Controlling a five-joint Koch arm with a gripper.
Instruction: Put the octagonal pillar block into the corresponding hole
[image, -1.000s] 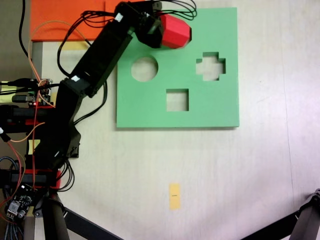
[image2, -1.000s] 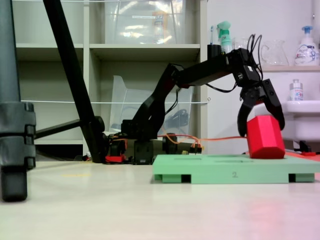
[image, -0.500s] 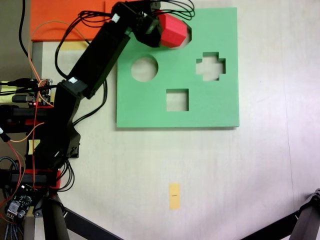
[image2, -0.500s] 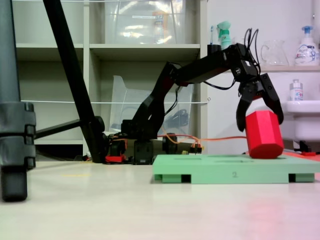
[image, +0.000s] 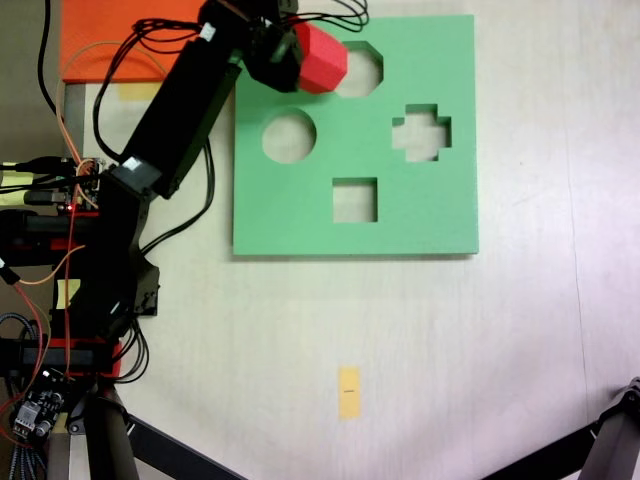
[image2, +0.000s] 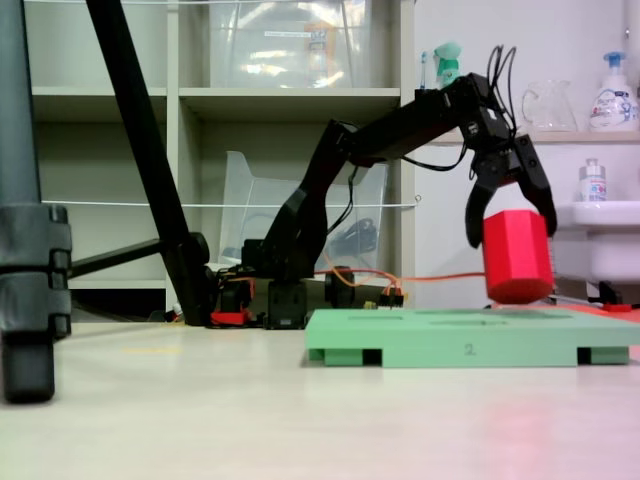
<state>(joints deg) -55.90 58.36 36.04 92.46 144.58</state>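
1. While the black arm reaches out over the far left corner of the green foam board (image: 420, 215), as a fixed view from above shows it, its gripper (image: 288, 55) is clenched on the octagonal pillar block (image: 320, 58), one jaw on each side of it.
2. In a fixed view from table height, the gripper (image2: 512, 210) points downward with its two dark jaws straddling the top of the red block (image2: 516, 255).
3. From that low view the block hangs clear of the board (image2: 440, 340), with a thin gap under its bottom face, and it leans slightly.
4. Seen from above, the block sits just left of the corresponding hole (image: 358, 68), an eight-sided cutout near the board's top edge, and overlaps the hole's left rim.
5. The rest of that hole is uncovered, showing pale table through it.
6. Further across the board lie a round cutout (image: 289, 138) below the block, a cross-shaped cutout (image: 421, 134) to the right of the eight-sided hole, and a square cutout (image: 355, 200) nearer the board's bottom edge.
7. An orange sheet (image: 110, 40) lies on the table beside the board's top left corner, partly under the arm.
8. A small yellow tag (image: 349, 391) lies on the table well below the board.
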